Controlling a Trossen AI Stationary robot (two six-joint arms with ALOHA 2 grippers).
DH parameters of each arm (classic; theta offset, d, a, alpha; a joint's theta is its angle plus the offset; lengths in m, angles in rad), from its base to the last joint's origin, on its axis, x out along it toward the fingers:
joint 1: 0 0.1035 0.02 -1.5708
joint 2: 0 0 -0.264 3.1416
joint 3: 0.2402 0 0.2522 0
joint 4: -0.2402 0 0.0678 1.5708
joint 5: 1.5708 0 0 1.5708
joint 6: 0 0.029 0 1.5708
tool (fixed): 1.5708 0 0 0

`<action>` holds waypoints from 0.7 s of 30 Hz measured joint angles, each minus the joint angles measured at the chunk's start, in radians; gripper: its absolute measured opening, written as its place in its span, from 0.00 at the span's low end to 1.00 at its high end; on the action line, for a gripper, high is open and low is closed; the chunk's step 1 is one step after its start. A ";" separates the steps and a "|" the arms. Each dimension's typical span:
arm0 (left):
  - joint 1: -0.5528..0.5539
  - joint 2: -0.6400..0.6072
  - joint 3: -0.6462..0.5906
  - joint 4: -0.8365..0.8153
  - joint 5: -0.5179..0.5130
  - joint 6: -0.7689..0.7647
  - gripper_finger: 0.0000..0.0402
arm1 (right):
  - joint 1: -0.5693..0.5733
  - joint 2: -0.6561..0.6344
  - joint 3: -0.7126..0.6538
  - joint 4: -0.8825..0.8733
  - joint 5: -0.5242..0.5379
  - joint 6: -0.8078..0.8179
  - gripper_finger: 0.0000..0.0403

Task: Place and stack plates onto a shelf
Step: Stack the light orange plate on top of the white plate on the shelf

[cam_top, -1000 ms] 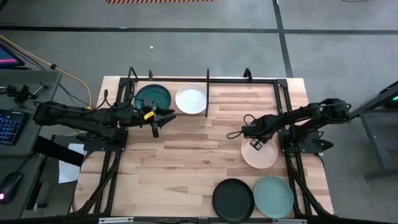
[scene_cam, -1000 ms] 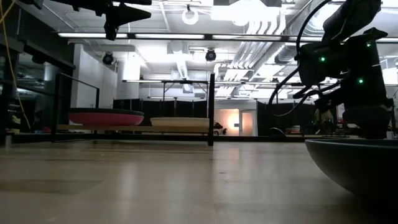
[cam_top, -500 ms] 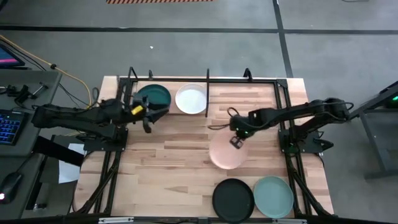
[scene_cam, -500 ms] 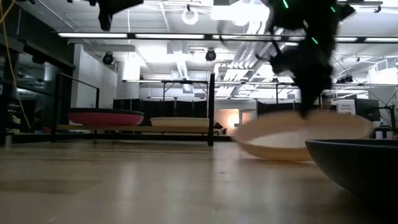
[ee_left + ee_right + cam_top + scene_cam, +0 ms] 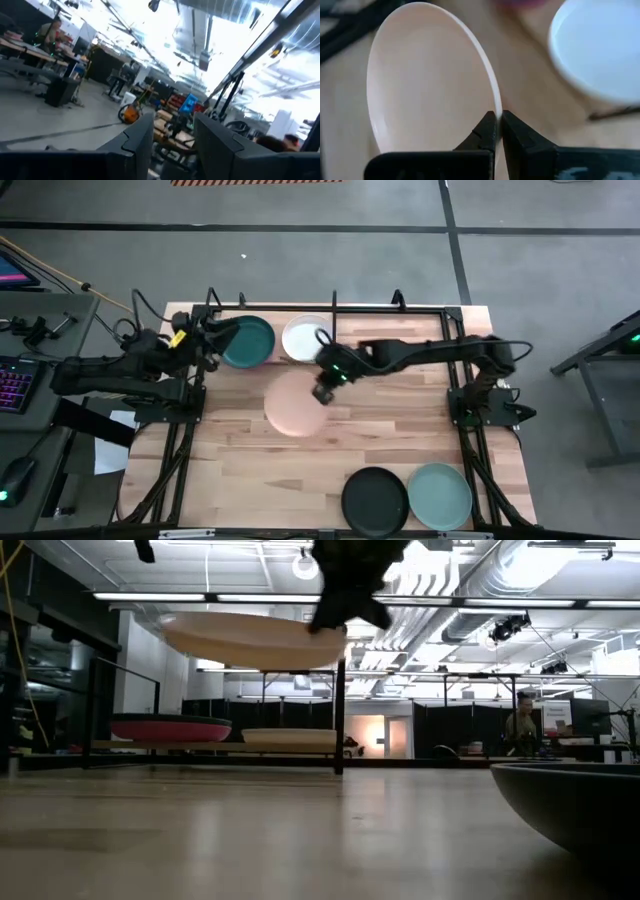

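Observation:
My right gripper (image 5: 322, 387) is shut on the pale peach plate (image 5: 294, 404), which hangs in the air over the middle of the table, near the shelf (image 5: 333, 308). The low view shows that plate (image 5: 250, 640) high above the board. On the shelf's left half the dark teal plate (image 5: 248, 342) lies on top, with the magenta pink one (image 5: 170, 727) showing in the low view. The white plate (image 5: 306, 338) lies beside the divider bar. My left gripper (image 5: 207, 340) is open at the shelf's left end, beside the teal plate, touching nothing; its wrist view looks out into the room. My right gripper pinches the peach plate's rim (image 5: 494, 102) on its right far side, one finger (image 5: 487, 126) over the inner face and the other under it. The fingers come steeply down from the table's right. The plate is lifted clear and sits almost level, extending leftward from the fingers.
The black plate (image 5: 375, 500) and the light grey-green plate (image 5: 440, 495) lie side by side at the near right edge; the black one's rim (image 5: 570, 800) fills the low view's right corner. The shelf's upright posts and divider (image 5: 340, 715) stand along the far edge.
My right gripper has carried the peach plate from the table's right side toward the left and the far edge, lifting it from the board to well above shelf height. My left gripper has drawn back toward the left edge, away from the teal plate's near side.

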 joint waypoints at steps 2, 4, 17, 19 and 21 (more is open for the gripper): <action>0.000 -0.008 0.000 0.029 0.005 0.000 0.33 | -0.031 0.054 0.090 -0.010 0.042 -0.010 0.00; 0.000 -0.014 0.000 0.058 0.019 -0.001 0.33 | -0.064 0.096 0.178 -0.018 0.073 -0.022 0.00; 0.000 -0.026 0.000 0.084 0.030 0.000 0.33 | -0.251 -0.030 0.421 -0.457 0.252 -0.150 0.00; 0.000 -0.025 0.000 0.084 0.030 0.000 0.33 | -0.274 -0.106 0.369 -0.487 0.277 -0.123 0.00; 0.000 -0.026 0.000 0.084 0.031 0.002 0.33 | -0.294 -0.201 0.301 -0.481 0.306 -0.088 0.00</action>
